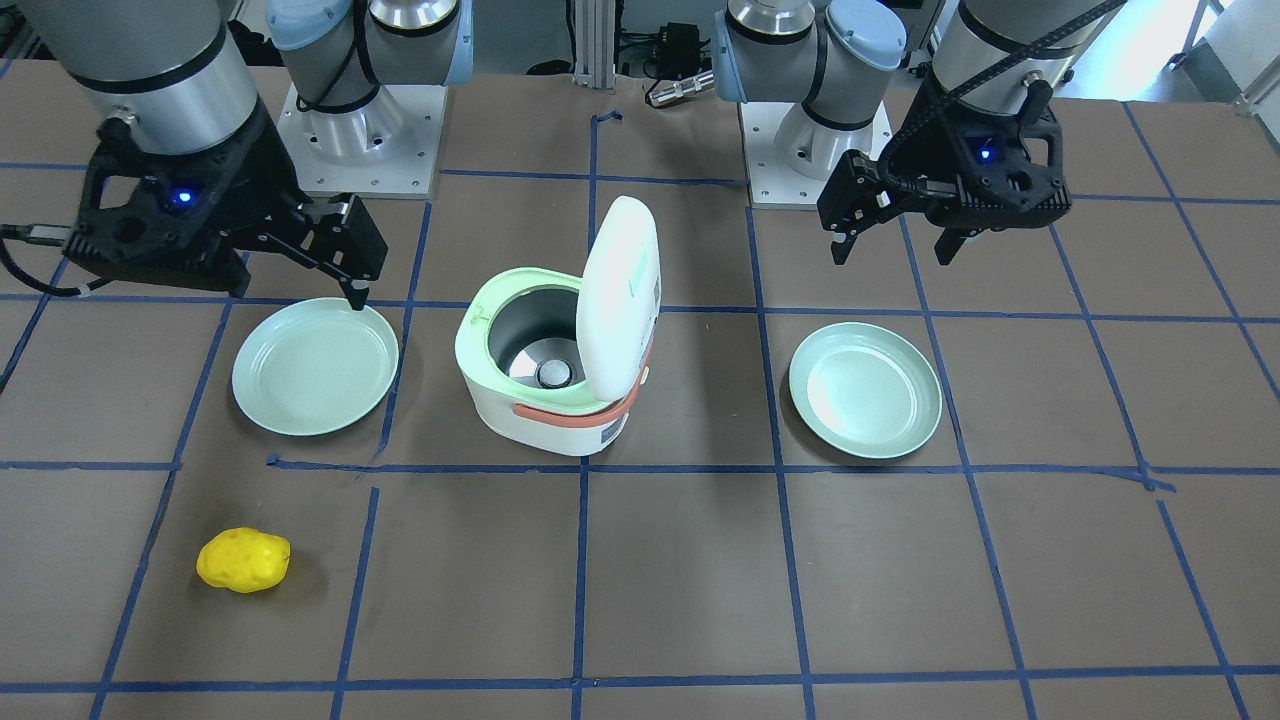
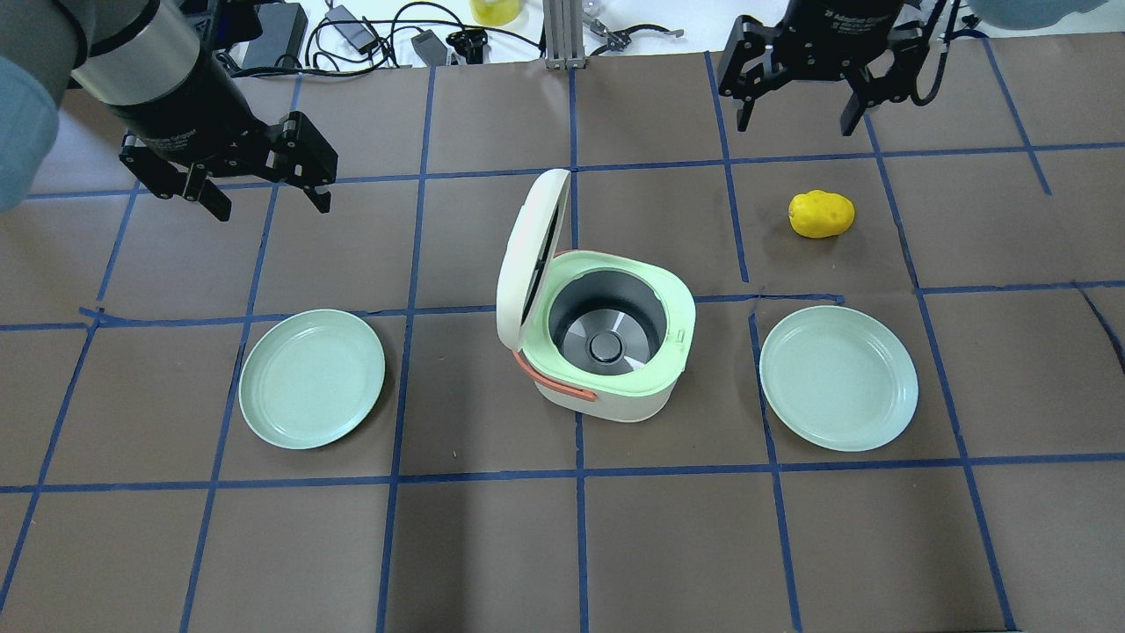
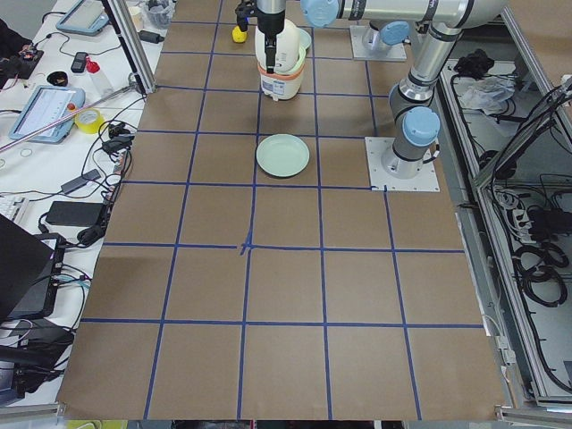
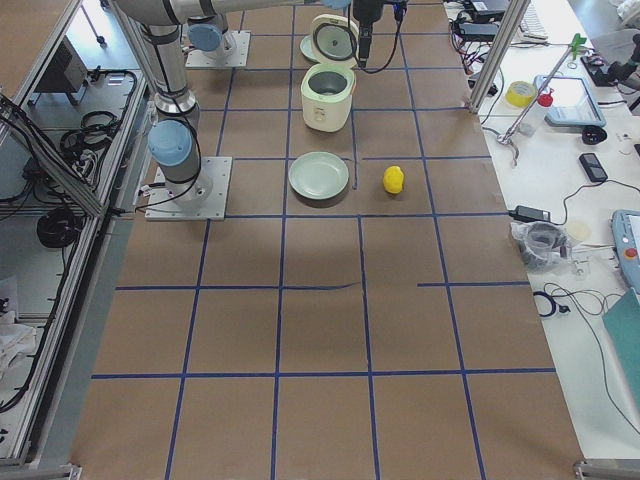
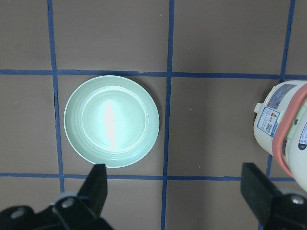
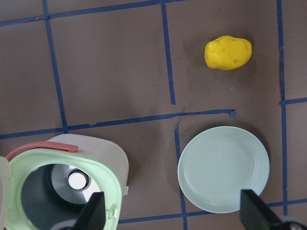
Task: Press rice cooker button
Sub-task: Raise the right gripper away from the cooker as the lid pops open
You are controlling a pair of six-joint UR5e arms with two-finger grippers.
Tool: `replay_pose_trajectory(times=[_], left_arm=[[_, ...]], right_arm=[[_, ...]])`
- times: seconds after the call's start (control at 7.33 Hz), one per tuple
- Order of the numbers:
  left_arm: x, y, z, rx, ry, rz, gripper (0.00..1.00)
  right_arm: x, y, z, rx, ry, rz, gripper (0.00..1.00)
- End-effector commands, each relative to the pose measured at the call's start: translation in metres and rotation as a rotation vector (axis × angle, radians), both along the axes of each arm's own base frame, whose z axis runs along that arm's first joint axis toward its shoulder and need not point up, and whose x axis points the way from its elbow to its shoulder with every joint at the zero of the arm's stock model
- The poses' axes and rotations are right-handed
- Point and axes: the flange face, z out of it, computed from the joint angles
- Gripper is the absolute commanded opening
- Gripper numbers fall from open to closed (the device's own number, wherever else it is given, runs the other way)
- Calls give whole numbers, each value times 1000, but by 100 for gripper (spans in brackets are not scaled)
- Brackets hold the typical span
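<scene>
the lid of the rice cooker already stands open, so the press looks done, and the left gripper and right gripper, both spread wide and empty, should simply hold off.

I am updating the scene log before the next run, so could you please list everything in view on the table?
rice cooker: one, white with pale green rim and salmon-orange handle, table centre, lid raised
left plate: one, mint green, left of the cooker, bare
right plate: one, mint green, right of the cooker, bare
yellow lumpy object: one, yellow, robot's right, beyond the right plate
table: one, brown with blue tape grid
left gripper: one, black, open, raised near the left plate
right gripper: one, black, open, raised over the table's right side
</scene>
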Motion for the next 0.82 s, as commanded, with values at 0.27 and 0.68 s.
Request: replay_pose_trajectory(times=[0.27,0.68], left_arm=[[0,0,0,0,0,0,100],[0,0,0,0,0,0,100]], right_arm=[[-51,-8,0,7,10,-23,100],[-51,-7,-1,10,11,-22,100]])
